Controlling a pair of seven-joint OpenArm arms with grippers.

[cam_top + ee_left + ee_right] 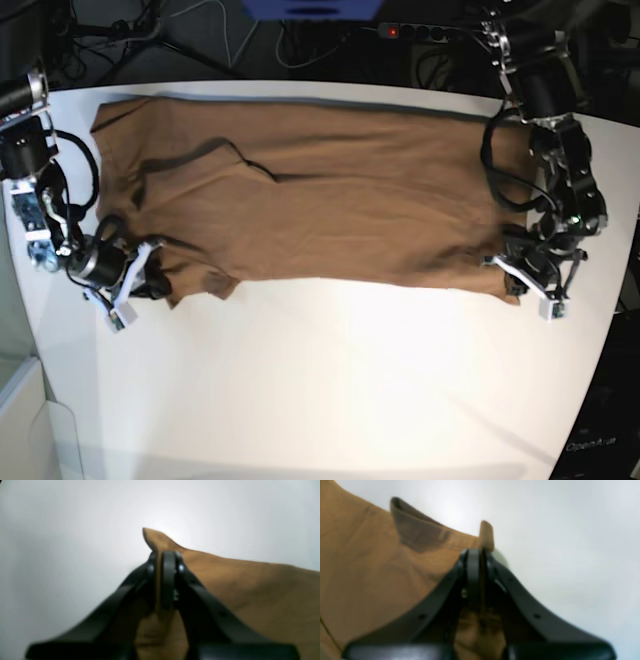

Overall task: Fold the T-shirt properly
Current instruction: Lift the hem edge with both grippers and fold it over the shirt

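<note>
The tan-brown T-shirt (330,190) lies spread across the far half of the white table (330,380). My left gripper (517,280), at the right of the base view, is shut on the shirt's near right corner; in the left wrist view (163,557) a point of cloth (160,540) sticks up past the closed fingers. My right gripper (160,288), at the left of the base view, is shut on the near left edge by a sleeve; in the right wrist view (477,553) a cloth tab (486,536) pokes out between the fingers.
Cables and a power strip (420,30) lie on the dark floor beyond the table's far edge. The table's left edge runs close to my right arm (40,190). A folded ridge (240,155) crosses the shirt's left part.
</note>
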